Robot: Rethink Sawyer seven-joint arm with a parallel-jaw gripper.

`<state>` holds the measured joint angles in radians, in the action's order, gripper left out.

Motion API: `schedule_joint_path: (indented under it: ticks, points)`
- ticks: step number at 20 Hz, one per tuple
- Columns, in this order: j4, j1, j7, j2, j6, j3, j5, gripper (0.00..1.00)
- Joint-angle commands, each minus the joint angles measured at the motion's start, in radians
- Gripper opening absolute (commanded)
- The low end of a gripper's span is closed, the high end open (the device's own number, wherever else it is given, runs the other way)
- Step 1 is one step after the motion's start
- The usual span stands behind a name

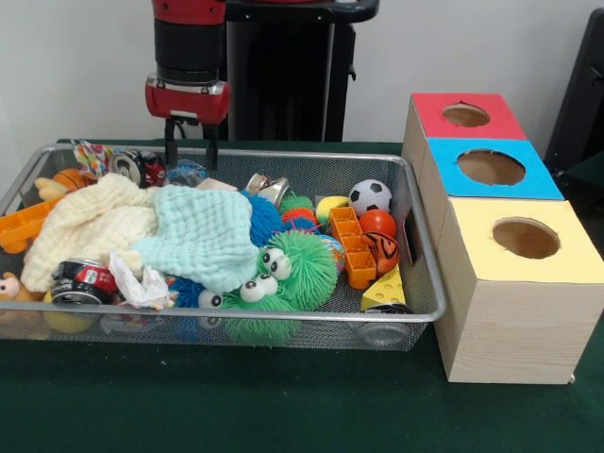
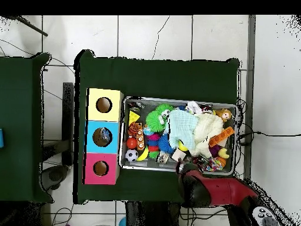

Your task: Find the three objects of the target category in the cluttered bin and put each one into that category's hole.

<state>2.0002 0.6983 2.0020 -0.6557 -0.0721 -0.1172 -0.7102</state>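
Observation:
The wire mesh bin is full of toys and cloths; it also shows in the overhead view. A crumpled bluish see-through item that looks like a bottle lies at the bin's far side. My gripper hangs open and empty just above it, over the far rim. Something clear that may be another bottle shows through the mesh at the near right corner. Any other bottles are hidden under the clutter. In the overhead view the red arm covers the gripper.
A box with red, blue and yellow holes stands right of the bin. Cream and mint cloths, a drink can, a green spiky ball and a soccer ball fill the bin.

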Motion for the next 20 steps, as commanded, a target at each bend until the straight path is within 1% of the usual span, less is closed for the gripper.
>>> schedule_joint_path:
  ticks: [1,4,9,13,14,18,20]
  points:
    - [0.016,0.084,-0.068,0.052,-0.059,-0.133,-0.07,1.0]
    - [0.01,0.101,-0.088,0.068,-0.057,-0.138,-0.103,1.0]
    - [0.008,0.131,-0.15,0.089,-0.091,-0.176,-0.172,1.0]
    - [0.005,0.112,-0.124,0.096,-0.075,-0.162,-0.222,1.0]
    - [0.006,0.109,-0.115,0.099,-0.074,-0.161,-0.227,1.0]
    - [-0.008,0.059,-0.06,0.109,-0.046,-0.12,-0.248,1.0]
    - [-0.01,0.047,-0.046,0.112,-0.042,-0.116,-0.251,1.0]
